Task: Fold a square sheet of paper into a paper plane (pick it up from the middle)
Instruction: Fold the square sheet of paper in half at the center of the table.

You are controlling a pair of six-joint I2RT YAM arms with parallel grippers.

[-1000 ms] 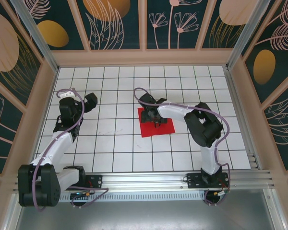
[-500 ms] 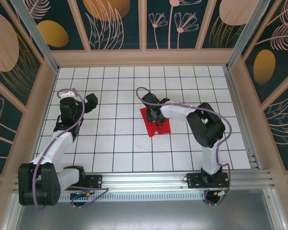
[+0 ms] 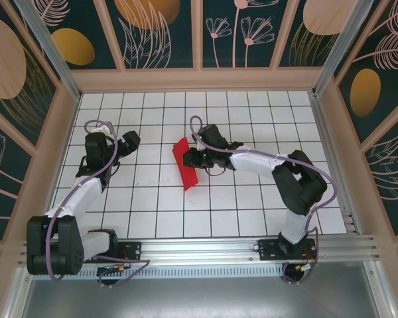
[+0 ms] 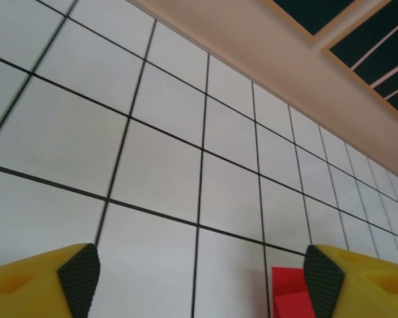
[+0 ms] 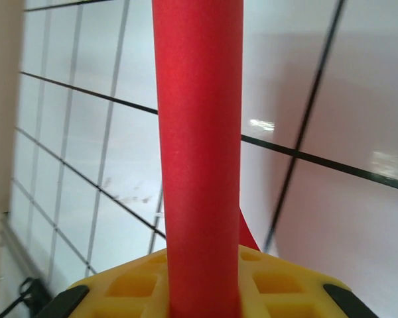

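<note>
Bright red square sheet of paper (image 3: 184, 163) against a white bench (image 3: 152, 199) ruled in black grid lines; dark teal walls (image 3: 159, 30) carry peach and gold botanical motifs; left claw (image 4: 200, 271) yellow, black-padded.

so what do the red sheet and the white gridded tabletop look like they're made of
Red sheet: probably thin matte paper. It bends in a soft, smooth curve where it is lifted and shows no shine.
Tabletop: a hard, glossy white surface, maybe laminate or coated board. It mirrors light spots and carries a pinkish tint near the sheet.

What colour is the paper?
Bright red. The paper shows best in the right wrist view.
</note>
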